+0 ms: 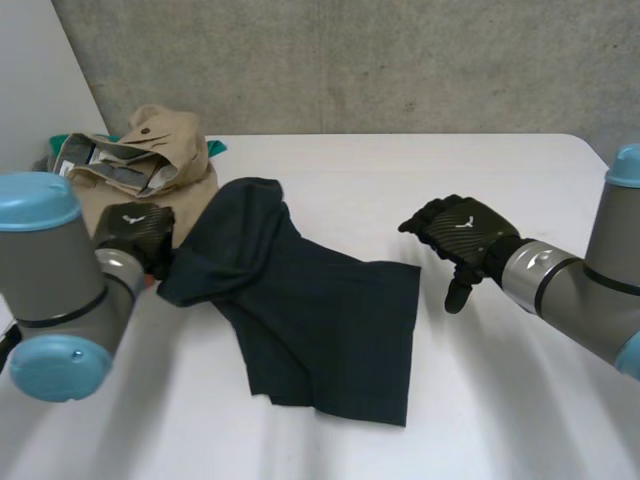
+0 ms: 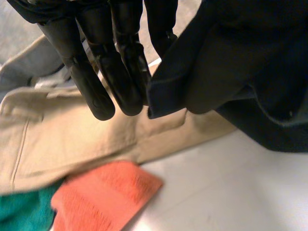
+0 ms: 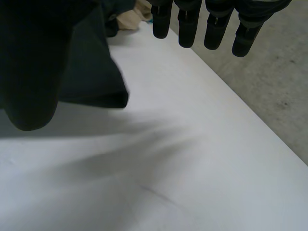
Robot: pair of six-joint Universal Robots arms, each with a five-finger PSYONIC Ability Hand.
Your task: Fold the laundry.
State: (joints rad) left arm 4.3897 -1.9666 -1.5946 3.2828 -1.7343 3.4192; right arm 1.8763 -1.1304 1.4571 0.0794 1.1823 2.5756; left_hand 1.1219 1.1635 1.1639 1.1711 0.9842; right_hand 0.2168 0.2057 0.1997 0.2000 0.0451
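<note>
A dark navy garment (image 1: 310, 310) lies spread in the middle of the white table (image 1: 500, 400), its left end bunched and lifted. My left hand (image 1: 135, 232) is at that left end. In the left wrist view its fingers (image 2: 115, 72) pinch a hemmed corner of the dark garment (image 2: 231, 62) against the thumb. My right hand (image 1: 460, 232) hovers open just right of the garment's right edge, holding nothing. In the right wrist view its fingertips (image 3: 214, 29) hang straight above the bare table, with the dark garment (image 3: 91, 72) beside them.
A heap of beige trousers (image 1: 150, 160) sits at the back left, behind my left hand. Under that hand lie the beige trousers (image 2: 72, 139), an orange cloth (image 2: 106, 192) and a green cloth (image 2: 24, 211). The concrete wall stands past the table's far edge.
</note>
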